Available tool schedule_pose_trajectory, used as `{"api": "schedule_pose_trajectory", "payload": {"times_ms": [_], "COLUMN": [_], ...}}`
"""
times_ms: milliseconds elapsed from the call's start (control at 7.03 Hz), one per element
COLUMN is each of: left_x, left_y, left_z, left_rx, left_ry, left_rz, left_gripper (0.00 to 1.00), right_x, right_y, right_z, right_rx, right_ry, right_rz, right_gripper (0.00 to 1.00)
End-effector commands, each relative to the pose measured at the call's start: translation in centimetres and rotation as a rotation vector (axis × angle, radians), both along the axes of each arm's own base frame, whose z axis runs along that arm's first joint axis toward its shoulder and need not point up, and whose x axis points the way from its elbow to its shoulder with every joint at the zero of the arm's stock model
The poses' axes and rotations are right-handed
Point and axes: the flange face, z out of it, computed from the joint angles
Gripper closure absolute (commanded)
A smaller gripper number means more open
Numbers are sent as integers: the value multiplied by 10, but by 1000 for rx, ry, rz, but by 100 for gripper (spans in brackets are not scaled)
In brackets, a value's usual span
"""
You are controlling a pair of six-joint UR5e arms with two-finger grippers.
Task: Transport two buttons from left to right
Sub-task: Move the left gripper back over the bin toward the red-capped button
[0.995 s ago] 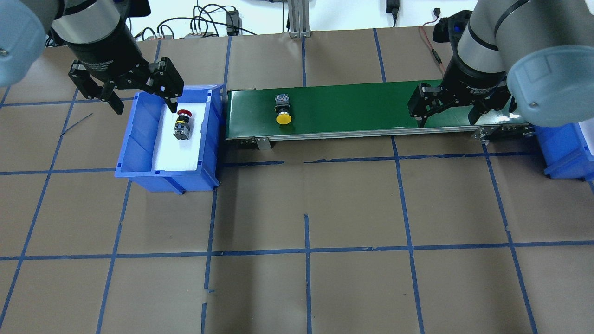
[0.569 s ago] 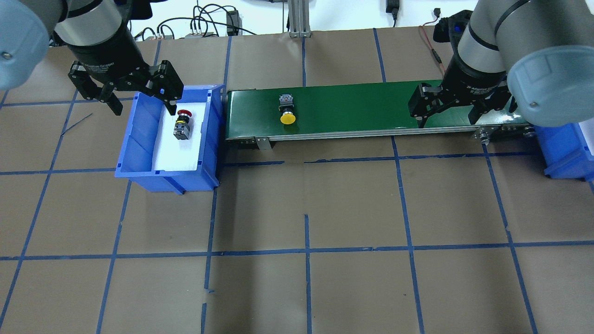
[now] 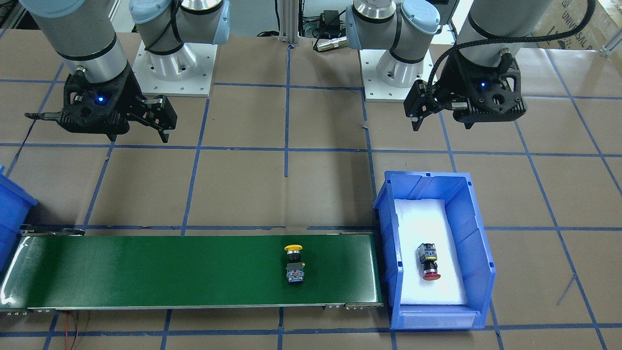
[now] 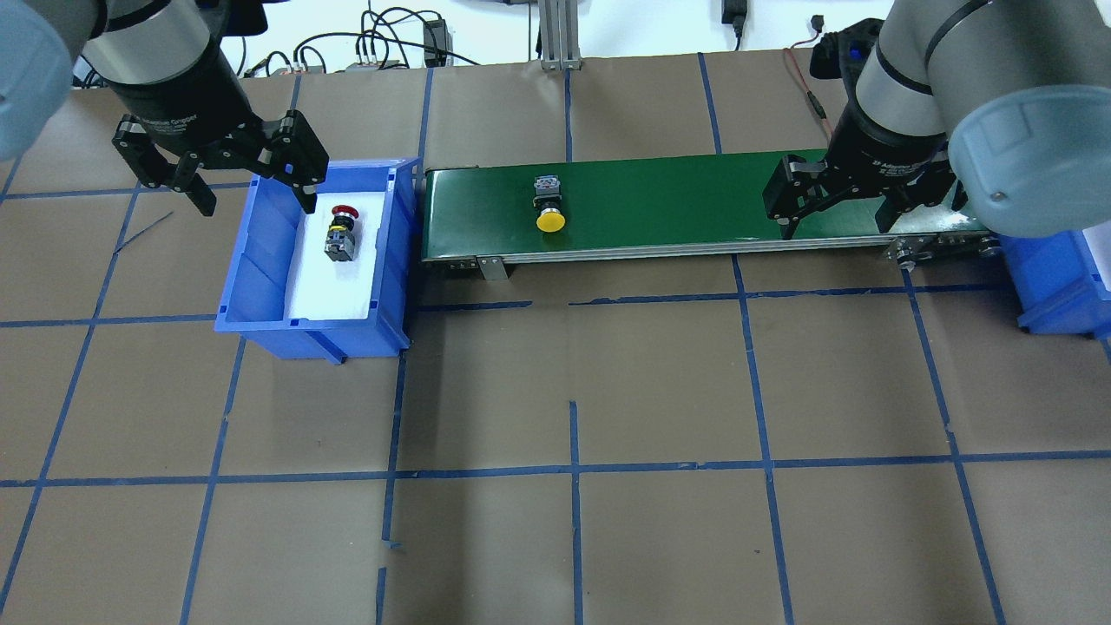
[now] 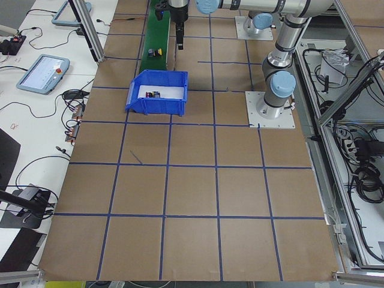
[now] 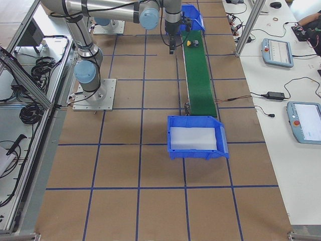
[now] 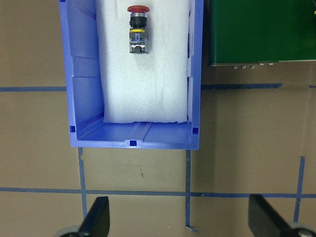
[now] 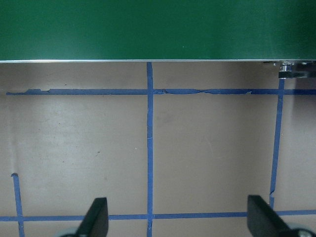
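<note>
The red button [image 4: 339, 234] lies on its side on white foam in the left blue bin [image 4: 252, 286]; it also shows in the front view [image 3: 428, 263] and the left wrist view [image 7: 137, 29]. The yellow button [image 4: 549, 213] lies on the green conveyor belt [image 4: 694, 195], left of its middle, and shows in the front view [image 3: 294, 265]. My left gripper [image 4: 256, 198] is open and empty, high over the bin's near edge. My right gripper [image 4: 835, 224] is open and empty, above the table in front of the belt, right of its middle.
A second blue bin [image 4: 1055, 278] stands at the belt's right end, lined with white foam in the right side view [image 6: 194, 136]. Brown paper with blue tape lines covers the table [image 4: 573, 391]. Cables lie along the far edge.
The yellow button has moved to the right along the belt. My left gripper has shifted a little to the left, still open. The right arm has not moved.
</note>
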Motion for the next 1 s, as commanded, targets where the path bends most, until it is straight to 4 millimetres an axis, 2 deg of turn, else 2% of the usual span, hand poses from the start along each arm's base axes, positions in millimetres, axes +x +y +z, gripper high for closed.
{"api": "schedule_pose_trajectory", "payload": {"times_ms": [0,284,427,569,711,853], "left_x": [4,4,5,11,14,23], "left_y": [-1,-9,-35,-68,-107,-131], "left_z": [-3,-5,-6,-18,-43,-71], "left_rx": [5,-6,-61,-67,-74,-64], "left_ry": [3,22,36,38,38,41], "left_rz": [7,-8,-49,-60,-58,-63], "left_gripper": [0,2,2,1,0,0], "right_x": [0,0,-1,-1,-1,-1], "right_y": [0,0,0,0,0,0], "right_z": [0,0,0,0,0,0], "right_rx": [0,0,0,0,0,0], "right_ry": [1,1,1,1,1,1], "right_rz": [0,0,-2,-2,-2,-2], "right_gripper": [0,0,0,0,0,0]}}
